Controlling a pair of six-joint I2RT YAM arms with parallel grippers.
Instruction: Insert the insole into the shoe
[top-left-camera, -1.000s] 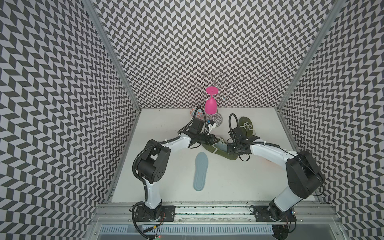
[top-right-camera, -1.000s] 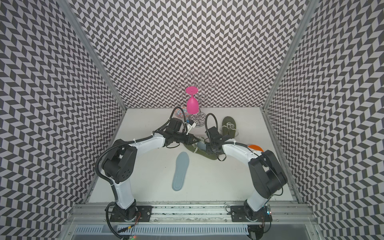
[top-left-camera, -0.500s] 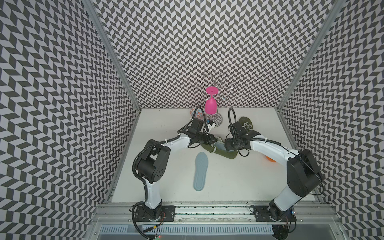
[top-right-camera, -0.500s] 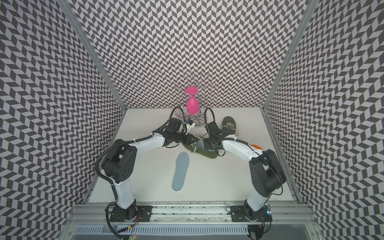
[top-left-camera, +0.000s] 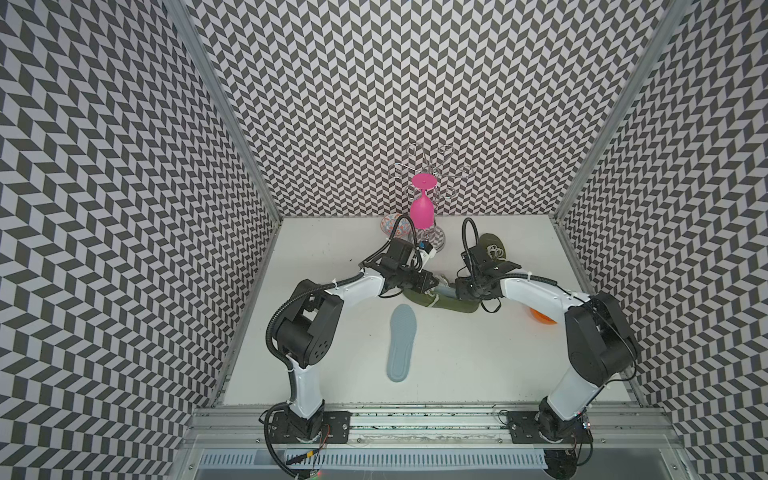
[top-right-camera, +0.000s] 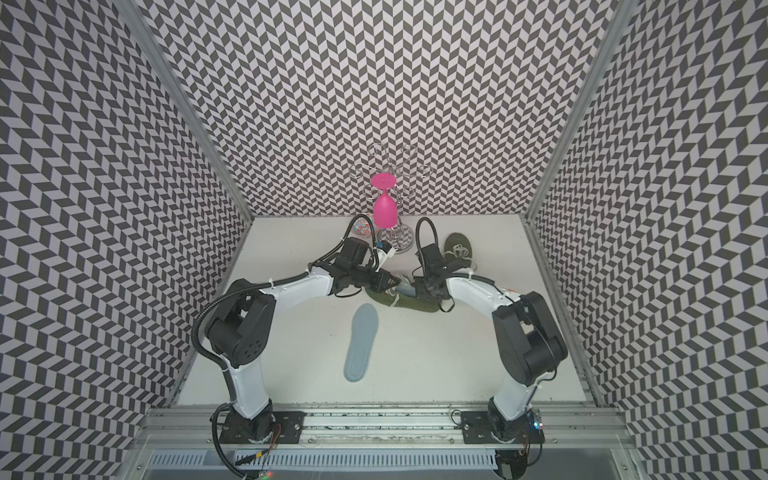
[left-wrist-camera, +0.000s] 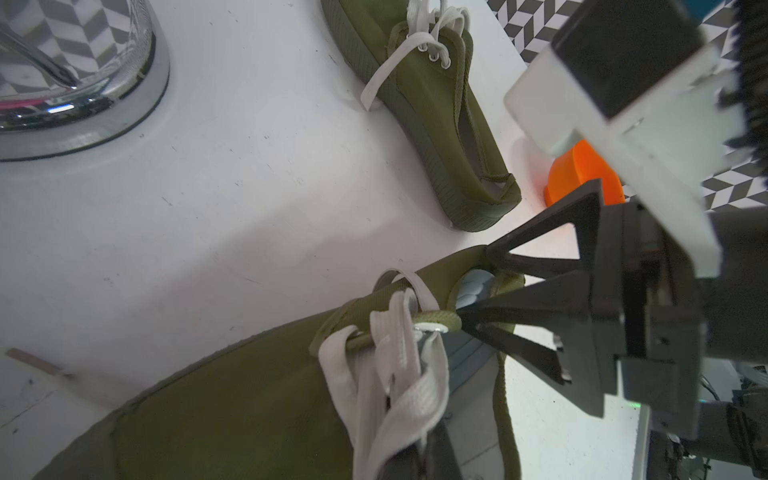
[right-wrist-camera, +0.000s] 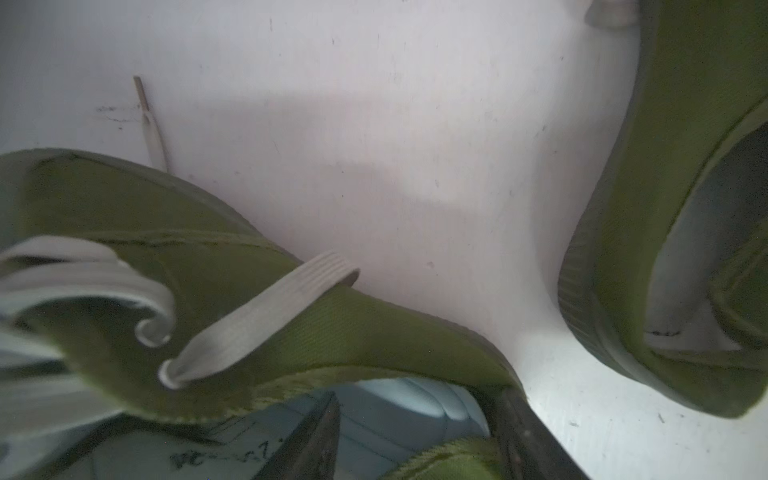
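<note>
An olive shoe (top-left-camera: 453, 306) (top-right-camera: 415, 305) (left-wrist-camera: 249, 395) (right-wrist-camera: 332, 324) lies mid-table between both arms. A pale blue insole (top-left-camera: 444, 293) (left-wrist-camera: 465, 357) (right-wrist-camera: 395, 411) sits inside its opening. My left gripper (top-left-camera: 434, 286) (top-right-camera: 392, 284) (left-wrist-camera: 415, 453) is shut on the shoe's white laces (left-wrist-camera: 390, 374). My right gripper (top-left-camera: 452, 291) (top-right-camera: 410, 288) (left-wrist-camera: 473, 284) (right-wrist-camera: 415, 444) stands open at the opening. One of its fingers (right-wrist-camera: 316, 440) rests on the insole, and the other is at the shoe's side wall. Another pale blue insole (top-left-camera: 401, 343) (top-right-camera: 361, 340) lies flat on the table in front.
A second olive shoe (top-left-camera: 492, 249) (left-wrist-camera: 436, 108) (right-wrist-camera: 665, 208) lies behind the right arm. A chrome rack (top-left-camera: 434, 239) (left-wrist-camera: 83, 83) with a pink goblet (top-left-camera: 422, 208) stands at the back. A patterned bowl (top-left-camera: 390, 224) sits beside the rack. An orange object (top-left-camera: 542, 318) (left-wrist-camera: 582, 174) sits under the right arm.
My right gripper has moved a little towards the back and its jaws have spread wider. The left gripper has kept its hold on the laces.
</note>
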